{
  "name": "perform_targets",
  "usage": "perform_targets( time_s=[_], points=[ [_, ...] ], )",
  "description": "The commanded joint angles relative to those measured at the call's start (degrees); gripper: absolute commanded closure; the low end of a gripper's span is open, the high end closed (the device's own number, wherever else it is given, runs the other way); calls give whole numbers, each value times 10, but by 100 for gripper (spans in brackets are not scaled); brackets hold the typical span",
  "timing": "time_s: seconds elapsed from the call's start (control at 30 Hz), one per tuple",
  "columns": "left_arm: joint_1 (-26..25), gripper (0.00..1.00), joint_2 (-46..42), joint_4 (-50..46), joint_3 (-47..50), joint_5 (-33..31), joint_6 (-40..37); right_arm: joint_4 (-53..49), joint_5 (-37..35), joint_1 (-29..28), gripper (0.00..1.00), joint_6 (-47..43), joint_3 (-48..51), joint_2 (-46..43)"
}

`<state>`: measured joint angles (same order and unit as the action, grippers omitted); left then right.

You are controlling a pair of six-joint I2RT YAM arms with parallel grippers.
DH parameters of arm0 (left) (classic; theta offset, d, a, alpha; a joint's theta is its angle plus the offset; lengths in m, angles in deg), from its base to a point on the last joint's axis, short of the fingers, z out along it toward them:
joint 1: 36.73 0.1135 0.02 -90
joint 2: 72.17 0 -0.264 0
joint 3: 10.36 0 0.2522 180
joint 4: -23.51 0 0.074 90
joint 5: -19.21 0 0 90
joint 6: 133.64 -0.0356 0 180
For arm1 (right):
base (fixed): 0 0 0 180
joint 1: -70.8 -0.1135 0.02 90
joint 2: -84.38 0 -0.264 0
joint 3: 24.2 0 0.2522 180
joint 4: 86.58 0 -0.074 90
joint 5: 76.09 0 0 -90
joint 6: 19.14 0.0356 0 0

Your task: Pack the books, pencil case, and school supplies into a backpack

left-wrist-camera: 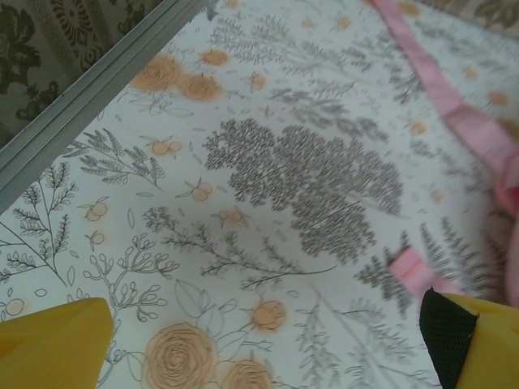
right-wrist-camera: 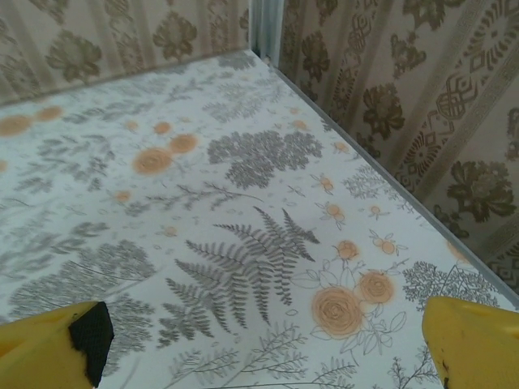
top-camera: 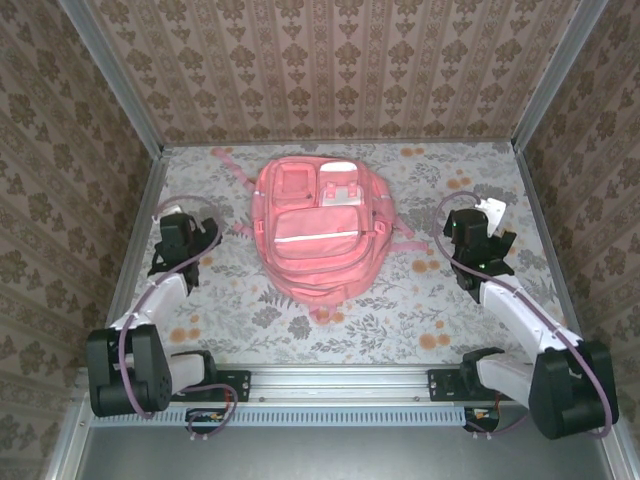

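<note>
Pink fabric backpack (top-camera: 318,230), front up, mid desk (top-camera: 420,300).
L tool (left-wrist-camera: 259,356) & R tool (right-wrist-camera: 259,348) both spread, empty, flanking it; prob. retreat step: lift clear w/o snagging strap (left-wrist-camera: 422,73).

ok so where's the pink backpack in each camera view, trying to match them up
top external: backpack lies centre, toward the far wall, between the arms.
left wrist: its pink straps run down the right edge.
right wrist: floral table cover and the wall corner.
shared landmark: that floral cover with orange roses.
</note>
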<state>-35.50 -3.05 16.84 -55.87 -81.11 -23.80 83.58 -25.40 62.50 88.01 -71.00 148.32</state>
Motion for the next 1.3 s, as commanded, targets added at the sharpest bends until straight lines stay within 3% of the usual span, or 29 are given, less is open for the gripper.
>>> perform_targets(
  time_s=[0.0, 0.07, 0.23, 0.43, 0.6, 0.77, 0.87, 1.27],
  points=[
    [2, 0, 18, 120, 8, -34, -80, 126, -1, 13, 0, -54, 33, 36],
    [2, 0, 31, 149, 21, -46, -95, 174, 43, 24, 0, -70, 48, 63],
    [0, 0, 66, 265, 64, -2, -156, 304, 144, 28, 1, -121, 73, 128],
    [-1, 0, 126, 426, 120, 73, -191, 401, 214, 34, 0, -151, 97, 175],
    [-1, 0, 190, 529, 140, 90, -200, 496, 262, 47, 0, -151, 120, 236],
    [-5, 0, 187, 470, 115, 69, -196, 480, 241, 55, 0, -130, 113, 235],
    [-37, 0, 191, 437, 93, 11, -216, 478, 238, 55, 0, -130, 111, 238],
    [-43, 0, 190, 436, 93, 27, -229, 478, 238, 55, 0, -130, 111, 238]
  ],
)
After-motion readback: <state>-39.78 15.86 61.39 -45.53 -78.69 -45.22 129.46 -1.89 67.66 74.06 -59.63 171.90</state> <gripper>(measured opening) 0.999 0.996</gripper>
